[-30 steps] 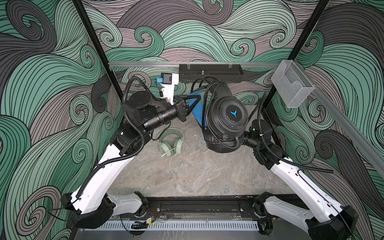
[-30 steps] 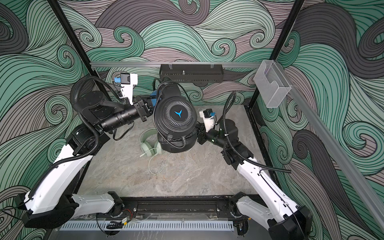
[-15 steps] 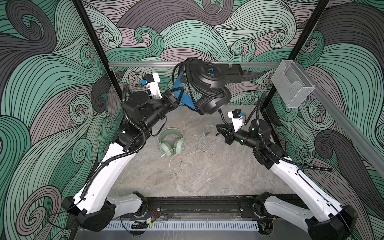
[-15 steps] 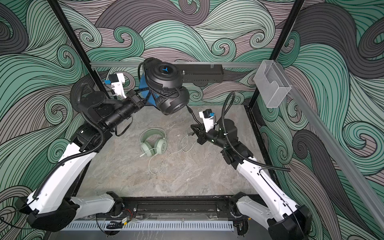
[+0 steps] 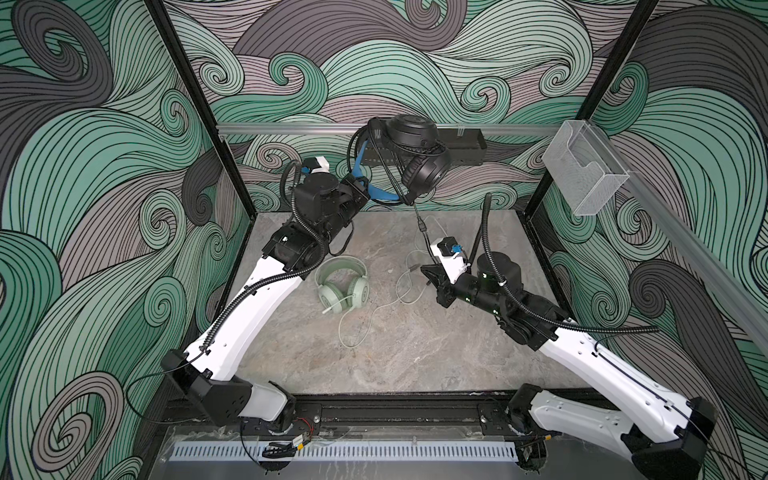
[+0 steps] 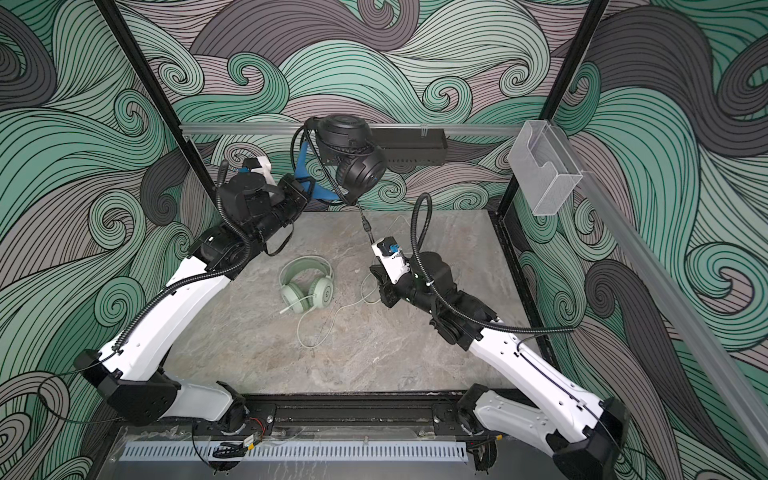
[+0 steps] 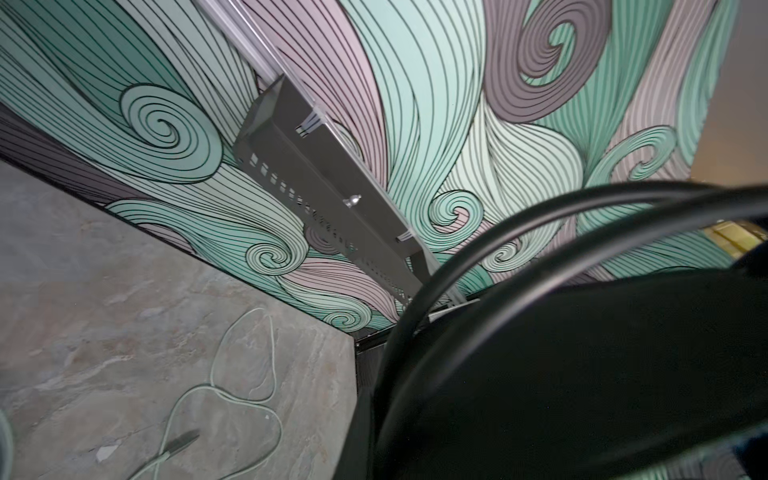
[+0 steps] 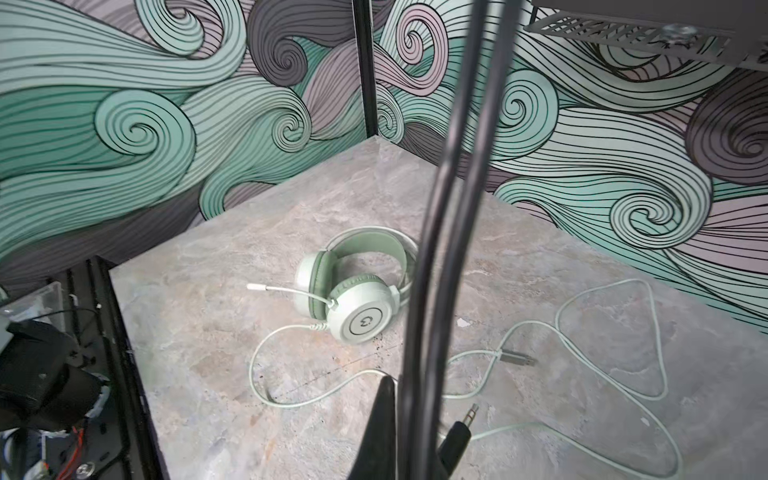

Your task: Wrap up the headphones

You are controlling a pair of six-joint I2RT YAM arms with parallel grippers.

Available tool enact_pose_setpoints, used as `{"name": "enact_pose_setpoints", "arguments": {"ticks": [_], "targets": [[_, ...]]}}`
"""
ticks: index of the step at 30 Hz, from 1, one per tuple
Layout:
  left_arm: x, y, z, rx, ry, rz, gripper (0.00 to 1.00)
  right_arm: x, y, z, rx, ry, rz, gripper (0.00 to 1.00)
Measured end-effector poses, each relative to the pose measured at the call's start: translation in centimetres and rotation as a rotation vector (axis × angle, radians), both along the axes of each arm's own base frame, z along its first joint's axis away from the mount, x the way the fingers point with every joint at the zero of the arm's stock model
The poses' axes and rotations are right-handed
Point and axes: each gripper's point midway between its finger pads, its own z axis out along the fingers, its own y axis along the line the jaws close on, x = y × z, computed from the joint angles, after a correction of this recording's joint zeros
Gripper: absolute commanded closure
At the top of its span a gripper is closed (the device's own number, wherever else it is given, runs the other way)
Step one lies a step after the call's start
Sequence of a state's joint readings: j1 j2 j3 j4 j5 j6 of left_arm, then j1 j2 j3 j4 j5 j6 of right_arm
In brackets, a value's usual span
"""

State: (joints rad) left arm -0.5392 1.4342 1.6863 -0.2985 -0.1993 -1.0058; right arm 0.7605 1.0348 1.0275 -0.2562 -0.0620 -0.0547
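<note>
In both top views the left claw (image 5: 360,190) is clamped tight on the blue headband of the black headset (image 5: 417,139), holding it up in the air. Its black cable (image 5: 420,220) drops to the right claw (image 5: 429,275), which is pinched closed on it. The mint-green headset (image 5: 341,284) lies on the tabletop (image 5: 415,357).

Left wrist: the black headset fills the near side, blurry.

Right wrist: the black cable runs up from the claw, with the mint-green headset flat beyond it and its white cable (image 8: 251,368) looped loose.

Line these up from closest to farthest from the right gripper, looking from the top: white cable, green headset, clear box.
From the right gripper, in a top view:
1. white cable: looped on the table, right beside it.
2. green headset: farther left on the table.
3. clear box: high on the right wall.
</note>
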Motion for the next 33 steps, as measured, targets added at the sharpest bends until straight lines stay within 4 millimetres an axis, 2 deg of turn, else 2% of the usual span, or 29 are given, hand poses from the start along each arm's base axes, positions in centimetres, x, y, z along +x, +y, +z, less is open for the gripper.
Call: {"name": "enact_pose_setpoints", "arguments": {"ticks": [5,8,12,15,20,26,33], "targets": [[2.4,0.7,-3.7,0.193,0.052,0.101,1.0,-0.4,1.5,0.1,-0.088,-0.019,0.031,1.0],[3.5,0.6,-6.5,0.339,0.081,0.132,1.0,-0.4,2.6,-0.6,-0.144,-0.005,0.055,1.0],[3.2,0.7,-10.8,0.572,0.127,0.147,1.0,-0.4,3.1,-1.6,-0.222,0.018,0.069,1.0],[2.2,0.5,-13.0,0.749,0.15,0.122,1.0,-0.3,2.5,-1.3,-0.287,0.015,0.063,1.0],[1.0,0.2,-13.8,0.955,0.128,0.076,1.0,-0.2,1.4,0.2,-0.384,-0.009,0.056,1.0],[-0.8,-0.3,-13.9,1.105,0.086,-0.012,1.0,-0.2,0.1,0.5,-0.557,-0.051,0.063,1.0],[-2.7,-0.4,-15.5,1.221,0.117,-0.161,1.0,-2.1,1.5,-0.4,-0.756,-0.189,0.188,1.0]]}}
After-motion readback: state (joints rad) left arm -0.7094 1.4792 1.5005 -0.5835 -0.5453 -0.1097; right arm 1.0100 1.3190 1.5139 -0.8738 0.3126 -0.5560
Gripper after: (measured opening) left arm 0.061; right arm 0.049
